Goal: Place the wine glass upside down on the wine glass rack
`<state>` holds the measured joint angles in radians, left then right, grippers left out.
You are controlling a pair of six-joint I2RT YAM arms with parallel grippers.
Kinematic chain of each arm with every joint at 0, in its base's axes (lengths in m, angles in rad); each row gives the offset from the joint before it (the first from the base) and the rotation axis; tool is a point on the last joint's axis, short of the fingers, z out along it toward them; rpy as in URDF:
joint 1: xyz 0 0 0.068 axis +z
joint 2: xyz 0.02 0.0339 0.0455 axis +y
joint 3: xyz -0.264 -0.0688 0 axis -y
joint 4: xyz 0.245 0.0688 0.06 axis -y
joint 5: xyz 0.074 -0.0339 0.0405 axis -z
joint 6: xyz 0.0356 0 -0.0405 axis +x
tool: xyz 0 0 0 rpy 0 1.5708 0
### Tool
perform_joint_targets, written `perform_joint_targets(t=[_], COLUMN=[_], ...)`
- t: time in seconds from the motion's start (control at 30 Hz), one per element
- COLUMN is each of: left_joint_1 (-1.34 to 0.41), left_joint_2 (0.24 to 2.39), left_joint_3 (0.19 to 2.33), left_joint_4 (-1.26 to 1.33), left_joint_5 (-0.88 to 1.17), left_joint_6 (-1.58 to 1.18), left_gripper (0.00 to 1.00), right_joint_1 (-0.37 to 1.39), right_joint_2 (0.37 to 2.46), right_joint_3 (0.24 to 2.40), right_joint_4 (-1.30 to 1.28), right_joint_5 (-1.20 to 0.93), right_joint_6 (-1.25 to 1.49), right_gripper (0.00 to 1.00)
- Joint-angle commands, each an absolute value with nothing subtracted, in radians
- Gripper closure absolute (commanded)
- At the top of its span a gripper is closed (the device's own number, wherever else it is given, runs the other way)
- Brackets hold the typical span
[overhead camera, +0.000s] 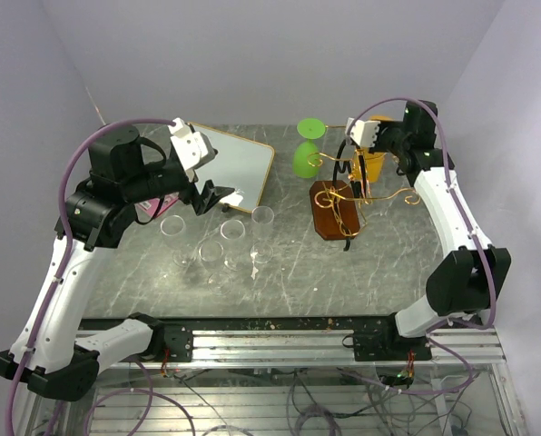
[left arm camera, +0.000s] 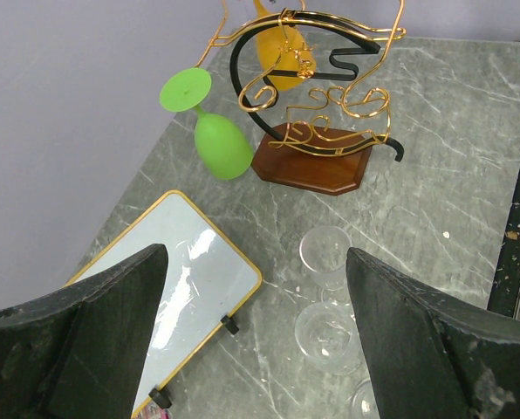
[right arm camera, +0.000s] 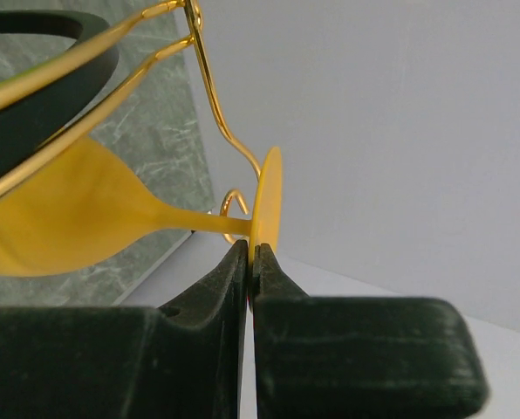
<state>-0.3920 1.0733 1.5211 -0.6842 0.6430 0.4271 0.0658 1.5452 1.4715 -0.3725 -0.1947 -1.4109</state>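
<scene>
The wine glass rack [overhead camera: 343, 195] is a gold wire stand on a dark brown base, right of the table's middle; it also shows in the left wrist view [left arm camera: 317, 113]. A green wine glass [overhead camera: 307, 154] hangs upside down on its left arm. My right gripper [right arm camera: 251, 249] is shut on the foot rim of a yellow wine glass [right arm camera: 77, 223], held at the rack's gold arm [right arm camera: 212, 113]; the yellow glass also shows from above [overhead camera: 372, 163]. My left gripper [overhead camera: 214, 196] is open and empty above several clear wine glasses [overhead camera: 234, 232].
A white board with a gold frame [overhead camera: 234, 163] lies at the back left. Clear glasses [left arm camera: 325, 253] stand in front of it. A pink item [overhead camera: 148, 209] lies under the left arm. Walls close in behind and at both sides.
</scene>
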Motion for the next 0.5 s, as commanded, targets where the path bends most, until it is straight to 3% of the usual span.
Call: perform_joint_targets(t=[0.0,0.47], left_joint_1=[-0.378,-0.371], left_joint_2=[1.068,1.075], left_joint_3=[1.521,1.528], left_joint_4=[-0.666,-0.667], left_joint_5=[0.673,0.674], left_joint_6=[0.44,0.44], left_gripper=[0.07,0.07], right_joint_1=[0.082,0.107], right_joint_2=[1.567,1.633], right_joint_3=[1.51,1.538], right_joint_4=[-0.316,-0.212], right_joint_5=[-0.178,-0.095], right_joint_6=[-1.401,-1.383], right_gripper=[1.0,1.0])
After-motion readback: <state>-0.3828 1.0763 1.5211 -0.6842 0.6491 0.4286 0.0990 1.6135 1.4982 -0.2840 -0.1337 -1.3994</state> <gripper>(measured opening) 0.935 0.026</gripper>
